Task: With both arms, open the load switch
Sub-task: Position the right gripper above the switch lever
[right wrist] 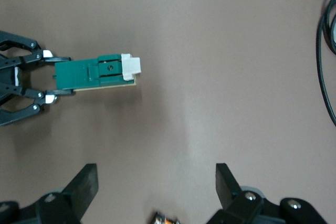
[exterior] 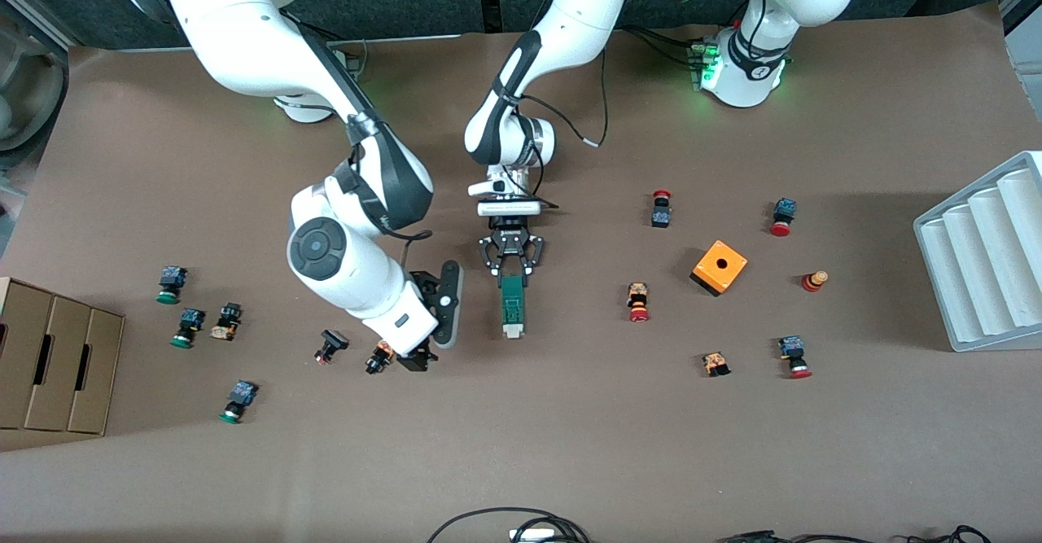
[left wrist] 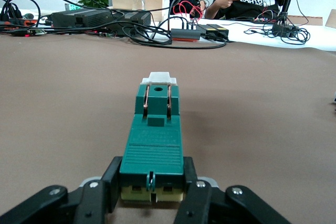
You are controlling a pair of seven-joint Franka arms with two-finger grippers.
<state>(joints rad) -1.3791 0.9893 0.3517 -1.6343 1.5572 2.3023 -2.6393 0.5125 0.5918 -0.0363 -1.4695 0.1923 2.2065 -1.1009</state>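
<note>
Lying mid-table with its white end pointing at the front camera: the load switch (exterior: 511,305). Clamping its green end, fingers pressed to both sides: the left gripper (exterior: 510,276). Hanging with fingers spread wide, holding nothing, toward the right arm's end of the table from the switch, well above the table: the right gripper (right wrist: 156,182).

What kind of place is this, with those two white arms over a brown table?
Probably a robotics lab. Two arms work at a table scattered with push buttons; the left gripper holds a green load switch, and people sit at a cable-strewn desk nearby.
</note>
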